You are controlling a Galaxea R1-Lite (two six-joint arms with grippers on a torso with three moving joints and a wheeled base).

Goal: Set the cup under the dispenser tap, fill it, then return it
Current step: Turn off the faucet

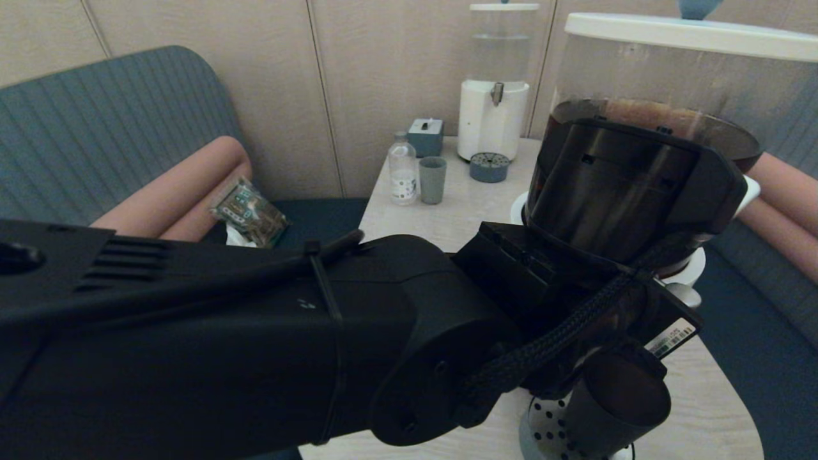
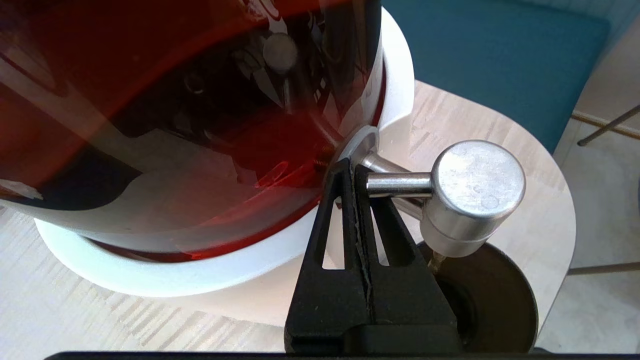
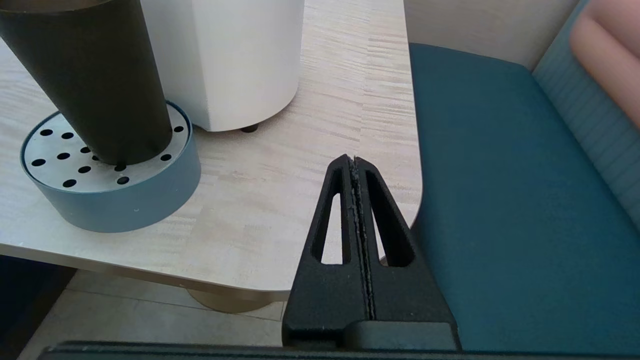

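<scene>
The black cup (image 1: 617, 396) stands on a round perforated drip tray (image 1: 540, 431) below the dispenser tap (image 1: 685, 294) of the big dispenser (image 1: 652, 121) of dark liquid. In the left wrist view my left gripper (image 2: 354, 167) is shut, its tips against the tap's thin lever rod (image 2: 400, 184) beside the steel knob (image 2: 475, 195). A thin amber stream (image 2: 436, 260) falls from the knob into the cup (image 2: 492, 295). My right gripper (image 3: 354, 161) is shut and empty over the table's edge, apart from the cup (image 3: 95, 80) and the tray (image 3: 115, 202).
At the table's (image 1: 460, 211) far end stand a smaller clear-liquid dispenser (image 1: 495, 83), its drip tray (image 1: 489, 167), a pale grey-green tumbler (image 1: 432, 180), a small bottle (image 1: 402, 169) and a grey box (image 1: 425, 137). Teal sofa seats (image 3: 500, 200) flank the table.
</scene>
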